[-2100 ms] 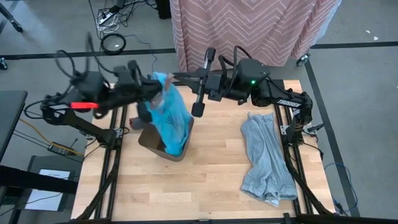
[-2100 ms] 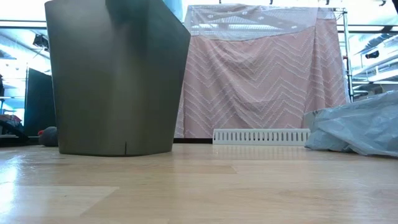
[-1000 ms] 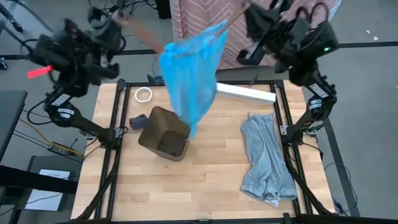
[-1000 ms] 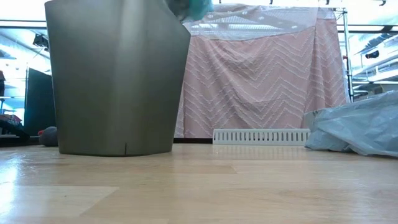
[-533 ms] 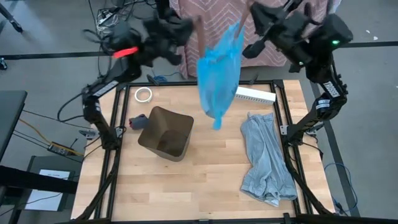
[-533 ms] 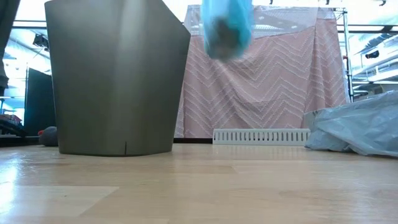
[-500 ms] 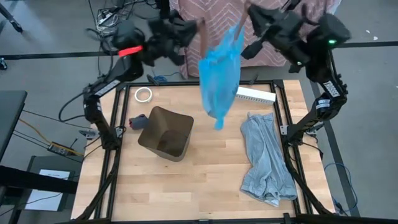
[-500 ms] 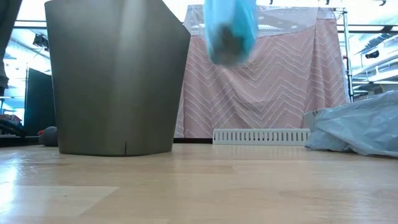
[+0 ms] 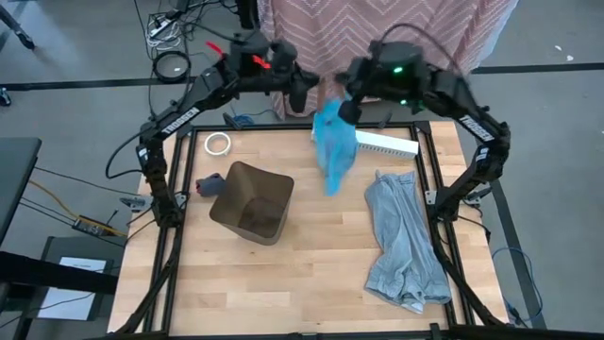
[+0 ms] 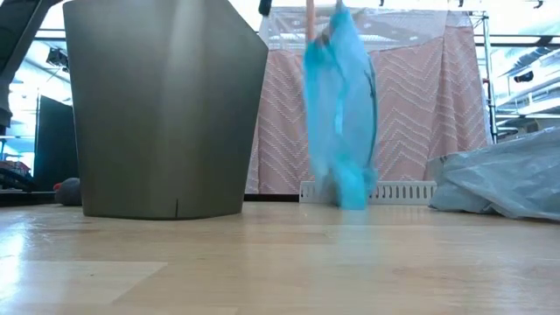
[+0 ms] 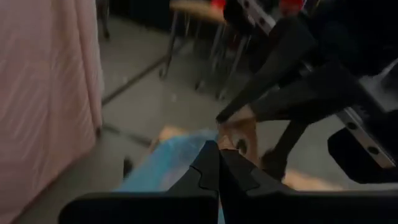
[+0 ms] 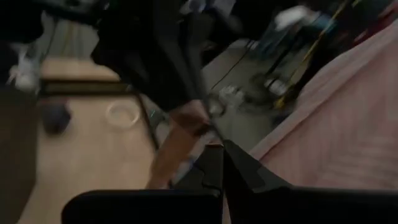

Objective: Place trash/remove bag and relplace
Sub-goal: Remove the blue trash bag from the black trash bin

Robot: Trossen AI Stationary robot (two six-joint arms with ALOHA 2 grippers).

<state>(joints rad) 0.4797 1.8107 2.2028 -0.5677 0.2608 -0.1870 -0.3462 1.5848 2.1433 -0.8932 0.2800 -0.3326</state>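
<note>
the left gripper (image 9: 304, 97) and the right gripper (image 9: 345, 106) are both raised over the far edge of the light wooden table (image 9: 311, 283), each clamped tight on the top of a crumpled bright blue plastic bag (image 9: 333, 148) that hangs between them. in the low view the bag's bottom end (image 10: 343, 131) hangs near the tabletop, in front of a long white slotted strip (image 10: 398, 192) that lies along the table's far side. a dark shape shows dimly through the bag's lower part there; what it is cannot be told. the tapered grey-brown plastic bin (image 9: 250, 202) stands upright on the table's left half, apart from the bag. just beside the bin lies a small dark grey-blue lump (image 9: 207, 186), and a white tape ring (image 9: 218, 144) sits near the far left corner. a pale grey crumpled plastic bag (image 9: 404, 241) lies spread along the right side of the table.
</note>
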